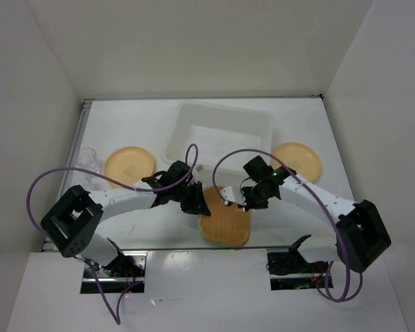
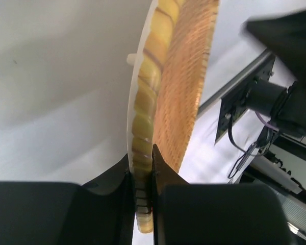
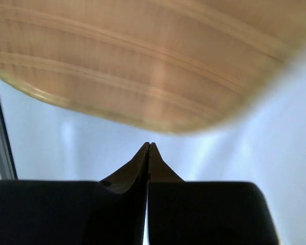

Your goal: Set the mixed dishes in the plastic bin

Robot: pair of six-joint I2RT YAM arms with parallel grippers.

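Fingers (image 2: 166, 176) of the left gripper (image 2: 141, 163) pinch the rim of the woven tray (image 2: 186, 76), which stands up from between them. The right gripper (image 3: 148, 148) is pressed shut and empty, with the tray's edge just above its tips. The plastic bin (image 1: 221, 128) lies beyond both grippers. Advised: hold the pinch firm, raise the tray's low edge over the bin's near wall, and release only above its floor.

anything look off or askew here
Only the tray: pinched by its rim in the left pincer, it seems to hang tilted off the table. The right pincer is shut, empty. Nothing looks spilled or broken.
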